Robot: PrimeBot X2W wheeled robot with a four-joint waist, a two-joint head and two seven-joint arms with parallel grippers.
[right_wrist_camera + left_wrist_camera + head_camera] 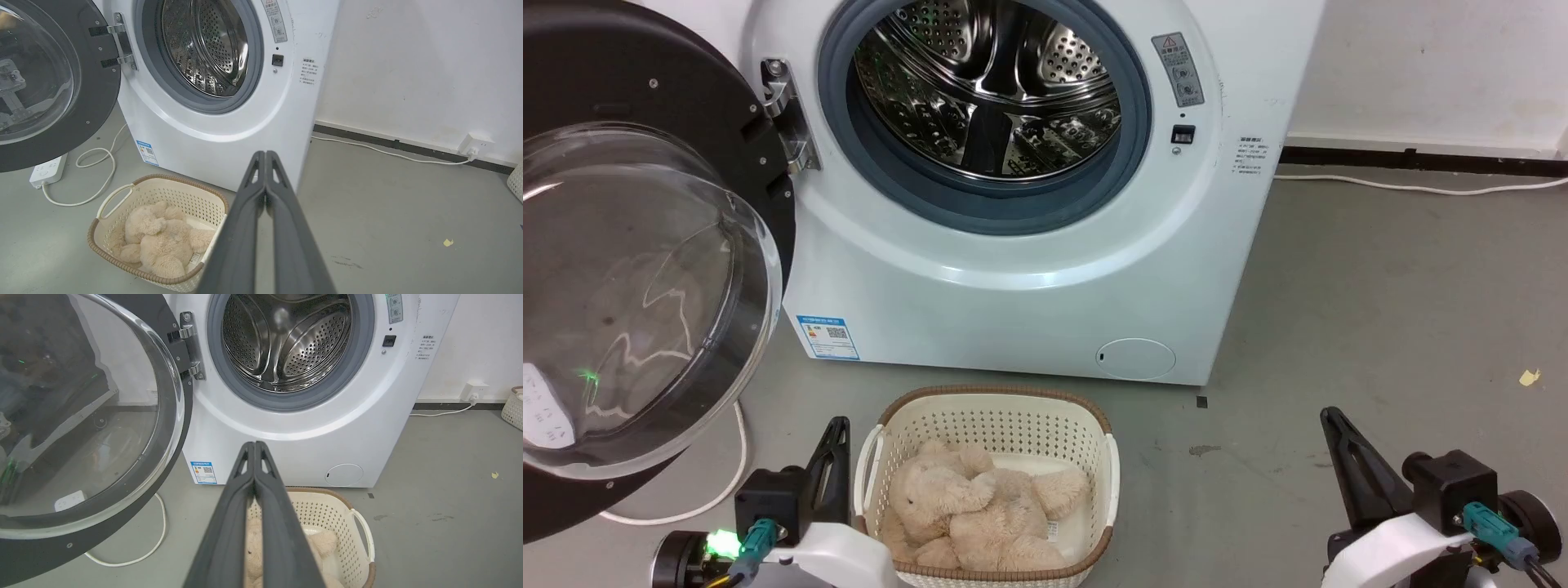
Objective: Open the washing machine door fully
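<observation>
The washing machine door (637, 269) stands swung wide on its hinge (788, 114), up and left of the left gripper (836, 445), which is the nearer one. That and the right gripper (1339, 437) sit low, fingers pressed together, empty. Any further push would go leftward, away from the basket (992, 402) between them.

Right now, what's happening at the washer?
Nothing is being handled. The washing machine door is swung wide open on its hinge at the robot's left, exposing the steel drum of the washing machine. The left gripper and right gripper sit low and clear of the door, jaws shut on nothing. A basket holding a plush toy stands on the floor in front.
</observation>
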